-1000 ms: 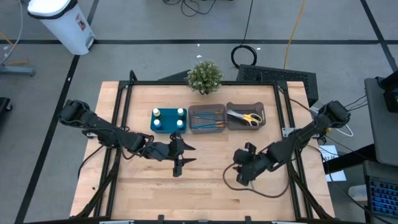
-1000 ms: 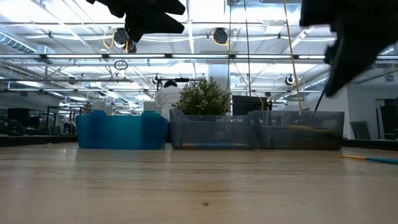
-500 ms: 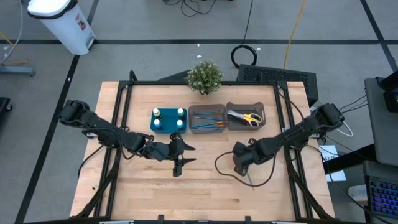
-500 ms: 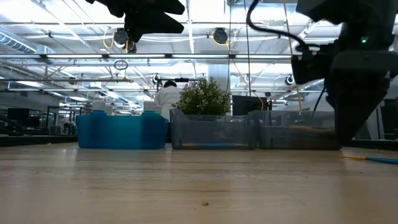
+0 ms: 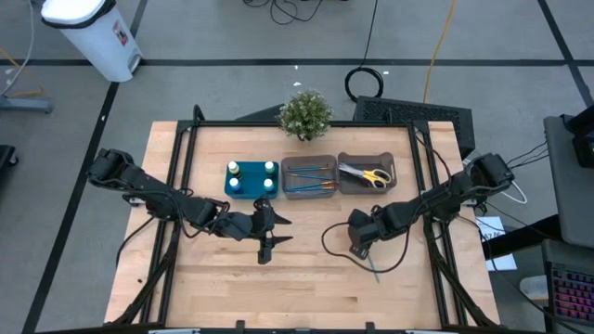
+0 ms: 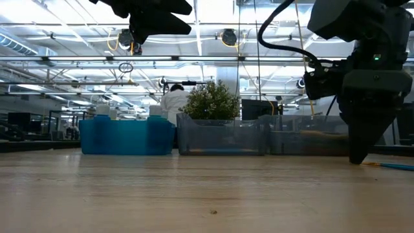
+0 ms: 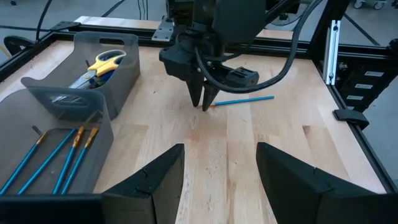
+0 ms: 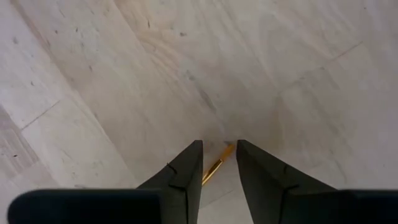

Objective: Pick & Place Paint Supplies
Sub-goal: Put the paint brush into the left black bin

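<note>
A pale wooden table [image 5: 223, 278] carries a teal tray [image 5: 251, 180], two grey bins [image 5: 338, 174] side by side just beside it, and a small potted plant [image 5: 304, 115] at the far edge. One thin blue brush [image 7: 245, 99] lies loose on the boards, well apart from the bins.

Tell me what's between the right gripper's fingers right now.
The gold end of a blue brush lies between the right gripper's fingers, seen in the right wrist view.
</note>
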